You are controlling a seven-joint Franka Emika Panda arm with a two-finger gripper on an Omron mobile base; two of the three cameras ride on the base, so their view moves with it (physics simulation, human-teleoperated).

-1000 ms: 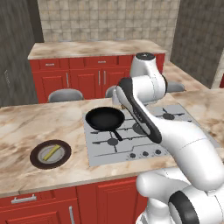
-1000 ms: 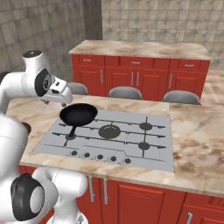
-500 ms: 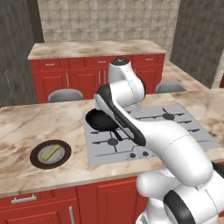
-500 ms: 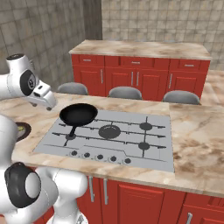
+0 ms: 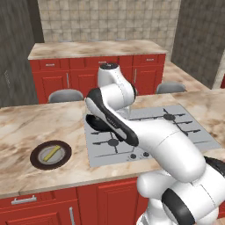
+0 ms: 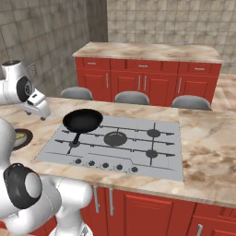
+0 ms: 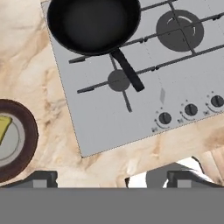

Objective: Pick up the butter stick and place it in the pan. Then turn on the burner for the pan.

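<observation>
You are reaching for the butter [image 5: 52, 152], the first step. Your tool [image 7: 112, 177] is standing wide open and empty, looking down on the hob [image 7: 144, 87]. The butter is lying on the brown plate [image 5: 37, 159], left of the hob on the marble bench [image 5: 26, 127]; the pan [image 6: 83, 120] is sitting on the hob's left rear burner. Next, you need to swing over the plate and descend. Beyond are grey stools [image 6: 132, 97] and red cabinets [image 6: 147, 83].

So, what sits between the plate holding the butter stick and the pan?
Only bare marble counter and the cooktop's grey left edge. The left base view shows the butter stick on the brown plate, apart from the pan; the hand view shows it too.
</observation>
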